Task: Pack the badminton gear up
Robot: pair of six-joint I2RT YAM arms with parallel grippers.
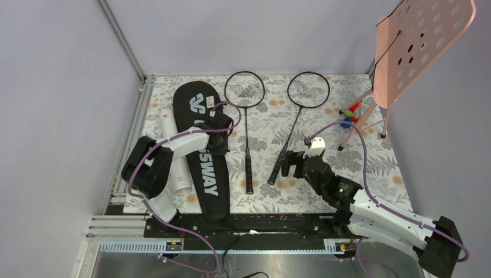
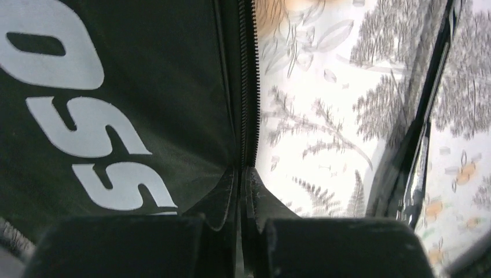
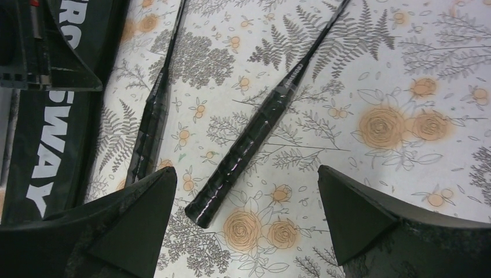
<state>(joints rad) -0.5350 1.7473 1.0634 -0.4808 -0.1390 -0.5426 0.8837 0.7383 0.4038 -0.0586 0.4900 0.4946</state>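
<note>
white "sway" lettering shows on the black bag (image 1: 204, 174).

Table covering (image 1: 370, 156): white, printed with grey ferns and orange roses, lying flat.
Perforated board (image 1: 425, 40): pink, round holes, tilted, on a pale-legged stand (image 1: 389, 119) at the far right corner.
Small toys (image 1: 349, 119): red, blue, green, yellow, clustered by the stand's feet.
Aluminium rail (image 1: 231, 246): along the near edge.

Left claw (image 2: 240, 174) clamped, right claw (image 3: 246, 171) agape.
</note>
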